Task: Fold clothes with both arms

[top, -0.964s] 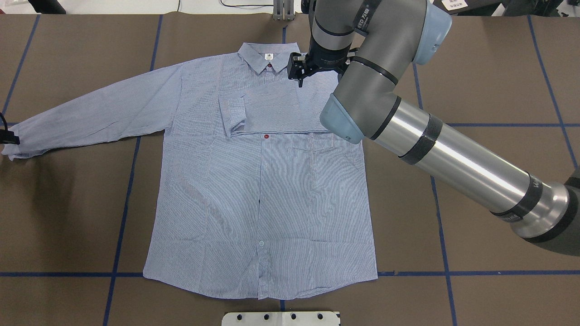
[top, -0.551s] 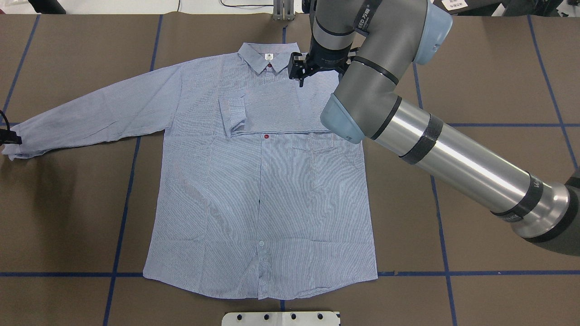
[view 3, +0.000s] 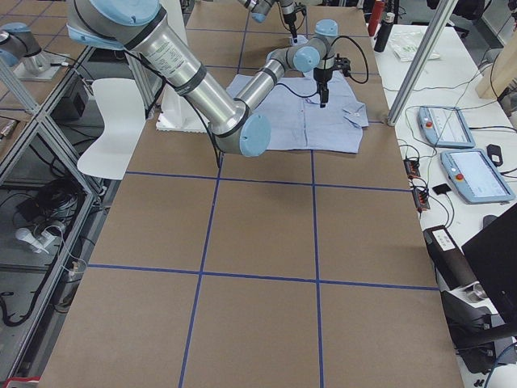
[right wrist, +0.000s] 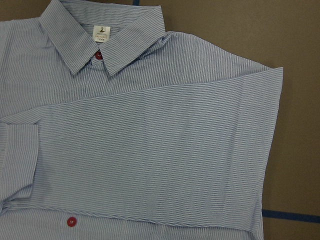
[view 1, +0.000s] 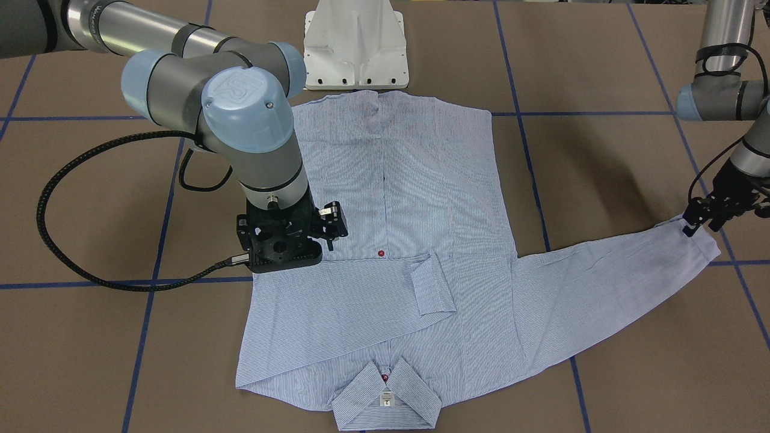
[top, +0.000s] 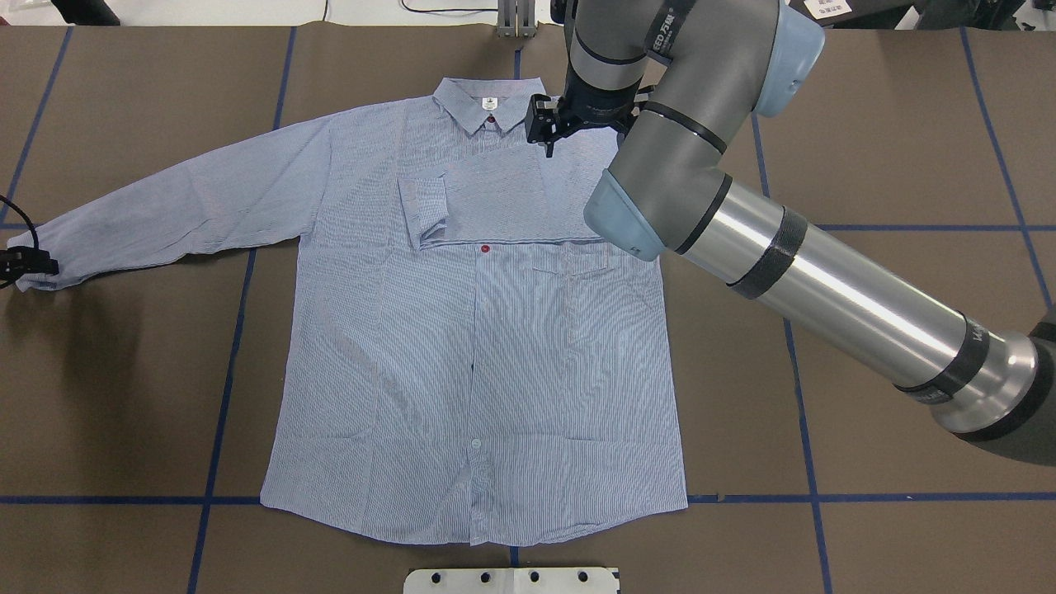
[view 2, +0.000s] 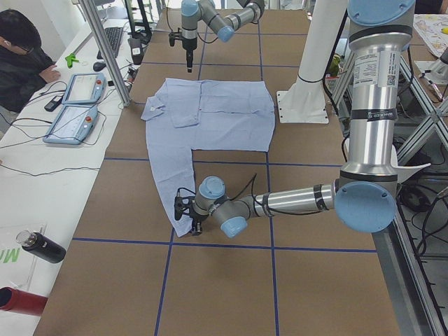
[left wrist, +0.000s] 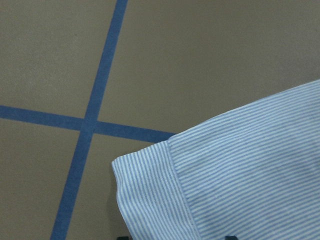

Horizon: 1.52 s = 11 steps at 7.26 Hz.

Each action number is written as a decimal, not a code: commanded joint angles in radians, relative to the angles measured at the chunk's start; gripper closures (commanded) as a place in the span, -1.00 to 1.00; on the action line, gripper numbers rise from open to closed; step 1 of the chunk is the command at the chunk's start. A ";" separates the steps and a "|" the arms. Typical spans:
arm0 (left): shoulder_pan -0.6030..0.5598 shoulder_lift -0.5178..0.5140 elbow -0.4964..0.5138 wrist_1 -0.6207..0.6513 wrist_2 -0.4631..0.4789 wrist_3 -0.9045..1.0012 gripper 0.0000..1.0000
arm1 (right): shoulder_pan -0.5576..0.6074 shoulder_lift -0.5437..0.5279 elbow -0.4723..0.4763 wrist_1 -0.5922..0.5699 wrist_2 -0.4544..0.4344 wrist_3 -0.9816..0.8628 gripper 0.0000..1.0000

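Observation:
The light blue striped shirt (top: 462, 346) lies flat and face up on the brown table, collar (top: 488, 103) at the far side. One sleeve is folded across the chest, its cuff (top: 422, 206) left of the button line. The other sleeve stretches out to the overhead view's left. My left gripper (top: 33, 264) is part open at that sleeve's cuff (left wrist: 240, 175), also seen from the front as the left gripper (view 1: 698, 225). My right gripper (top: 547, 142) hovers open just above the shoulder beside the collar, nothing between its fingers. The right wrist view shows the shirt and some of the table.
The white pedestal (view 1: 355, 48) stands at the shirt's hem side. Blue tape lines (top: 223, 396) cross the table. A person (view 2: 21, 56) sits at a side bench with teach pendants (view 2: 73, 105) beyond the collar end. The right arm's long forearm (top: 825, 289) hangs over the table's right half.
The left gripper has shifted a little toward the shirt's body. The right gripper has stayed still near the collar.

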 commanded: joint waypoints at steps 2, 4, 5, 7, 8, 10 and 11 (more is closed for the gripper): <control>0.001 0.006 -0.017 0.001 0.000 0.000 0.06 | 0.001 0.001 0.001 0.000 0.002 0.000 -0.98; -0.002 0.021 -0.069 0.003 0.002 0.000 1.00 | 0.001 0.001 0.001 0.000 0.002 0.000 -0.98; -0.001 0.049 -0.136 0.048 0.000 0.000 1.00 | 0.002 -0.002 0.000 0.000 0.003 0.000 -0.98; -0.001 0.050 -0.365 0.317 -0.005 0.000 1.00 | 0.013 -0.008 0.000 0.002 0.011 -0.001 -0.98; 0.001 0.049 -0.474 0.431 -0.006 -0.001 1.00 | 0.028 -0.038 0.022 0.000 0.018 -0.001 -0.98; -0.007 -0.039 -0.607 0.615 -0.107 -0.004 1.00 | 0.097 -0.216 0.146 -0.003 0.086 -0.091 -0.98; -0.010 -0.148 -0.633 0.741 -0.112 -0.014 1.00 | 0.128 -0.280 0.171 -0.005 0.088 -0.136 -0.98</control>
